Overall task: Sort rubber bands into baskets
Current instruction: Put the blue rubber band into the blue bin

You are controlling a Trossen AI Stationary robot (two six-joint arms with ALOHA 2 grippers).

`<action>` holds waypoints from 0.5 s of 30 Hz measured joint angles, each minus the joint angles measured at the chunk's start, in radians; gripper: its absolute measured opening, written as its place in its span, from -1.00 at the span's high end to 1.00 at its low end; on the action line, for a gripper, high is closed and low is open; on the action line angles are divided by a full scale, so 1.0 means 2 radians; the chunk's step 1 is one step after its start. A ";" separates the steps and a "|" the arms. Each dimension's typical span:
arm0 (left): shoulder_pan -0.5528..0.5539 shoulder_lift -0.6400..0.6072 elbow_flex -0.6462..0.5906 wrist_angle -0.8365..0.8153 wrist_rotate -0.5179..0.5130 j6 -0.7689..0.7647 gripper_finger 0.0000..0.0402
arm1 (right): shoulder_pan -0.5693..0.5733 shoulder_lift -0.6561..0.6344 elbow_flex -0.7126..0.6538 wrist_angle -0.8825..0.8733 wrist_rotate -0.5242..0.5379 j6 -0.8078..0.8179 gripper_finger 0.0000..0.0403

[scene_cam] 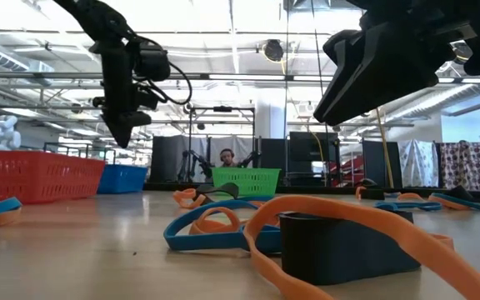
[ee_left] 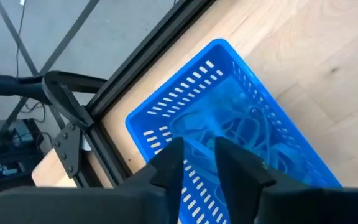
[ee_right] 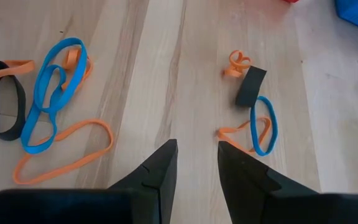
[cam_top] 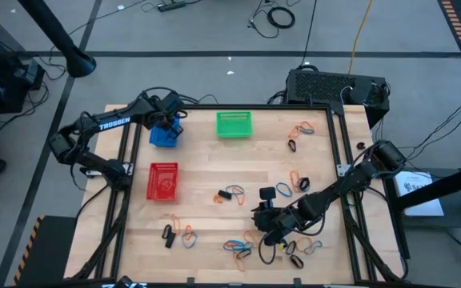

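Rubber bands (cam_top: 296, 181): lay scattered in blue, orange and black over the right and near parts of the wooden table (cam_top: 214, 172), with a cluster near the front edge and a few toward the far right corner.
Bands by the right arm: in the right wrist view, a long blue loop (ee_right: 50, 93) lay tangled with an orange loop (ee_right: 64, 152) beside a black band (ee_right: 5, 106); farther off, a short black band (ee_right: 251, 86) sat touching a small orange one (ee_right: 237, 64) and a blue loop (ee_right: 265, 124).
Blue basket (cam_top: 164, 135): stood at the far left of the table, close to the frame rail; blue bands (ee_left: 241, 127) showed inside it.
Green basket (cam_top: 234, 124): stood at the far edge near the middle.
Red basket (cam_top: 163, 181): stood on the left side, nearer than the blue basket.
Left gripper (ee_left: 199, 163): hung just above the blue basket, its fingers slightly apart with nothing between them.
Right gripper (ee_right: 197, 163): hovered above bare wood among the near-right bands, fingers a narrow gap apart and empty.
Background: a person (scene_cam: 226, 157) was visible beyond the green basket in the low view.
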 joint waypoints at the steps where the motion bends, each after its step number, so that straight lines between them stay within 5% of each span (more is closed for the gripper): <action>1: 0.000 0.000 0.000 -0.003 0.000 0.000 0.45 | 0.000 0.000 0.000 0.000 0.000 0.000 0.46; 9: -0.012 -0.015 0.000 -0.034 0.005 -0.023 0.40 | -0.001 0.000 0.000 -0.022 0.029 0.024 0.46; 15: -0.090 -0.095 -0.026 0.081 0.099 -0.015 0.40 | -0.030 -0.037 0.008 -0.152 0.053 0.032 0.46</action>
